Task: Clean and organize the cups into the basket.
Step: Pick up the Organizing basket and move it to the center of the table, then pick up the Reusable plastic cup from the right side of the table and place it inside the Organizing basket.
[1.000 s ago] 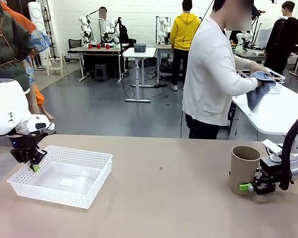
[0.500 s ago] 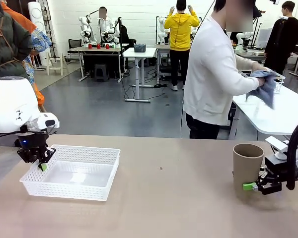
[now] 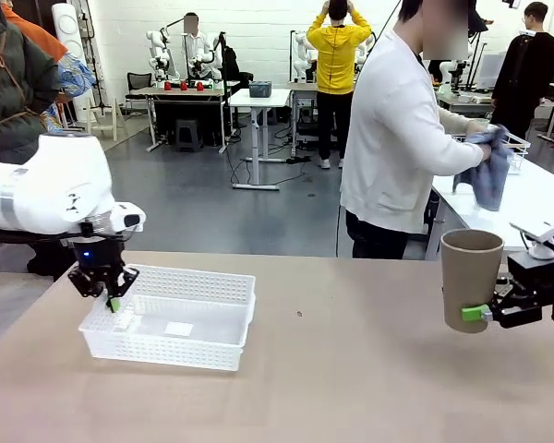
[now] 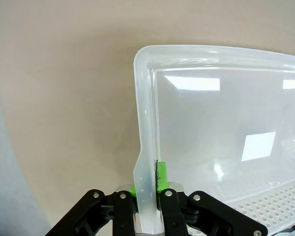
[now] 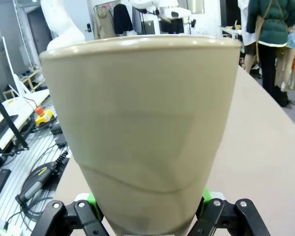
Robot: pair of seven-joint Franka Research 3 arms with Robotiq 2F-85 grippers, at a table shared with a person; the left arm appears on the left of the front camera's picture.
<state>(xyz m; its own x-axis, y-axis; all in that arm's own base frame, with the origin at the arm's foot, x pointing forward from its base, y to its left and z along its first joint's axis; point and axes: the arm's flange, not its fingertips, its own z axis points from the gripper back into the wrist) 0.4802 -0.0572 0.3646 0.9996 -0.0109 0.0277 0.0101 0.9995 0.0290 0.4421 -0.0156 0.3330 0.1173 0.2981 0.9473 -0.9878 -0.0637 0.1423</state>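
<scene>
The white lattice basket [image 3: 166, 349] sits on the table's left half with nothing in it. My left gripper [image 3: 114, 303] is shut on its left rim. In the left wrist view the green pads [image 4: 160, 177] pinch the thin wall of the basket [image 4: 211, 51] from both sides. An upright tan-brown cup [image 3: 469, 277] hangs a little above the table at the far right, and my right gripper [image 3: 485, 314] is shut on its lower part. In the right wrist view the cup [image 5: 147, 123] stands between the fingers of the gripper [image 5: 147, 209], mouth up.
A person in a white top stands beyond the far edge at the right, holding a blue cloth [image 3: 487, 171] over a second white table [image 3: 522, 217]. A white wire basket [image 3: 515, 146] stands on that table. Bare tan tabletop [image 3: 351, 369] lies between basket and cup.
My left arm has dragged the basket to the right, toward the table's middle. My right gripper has lifted the tan cup off the table and drawn it slightly right.
</scene>
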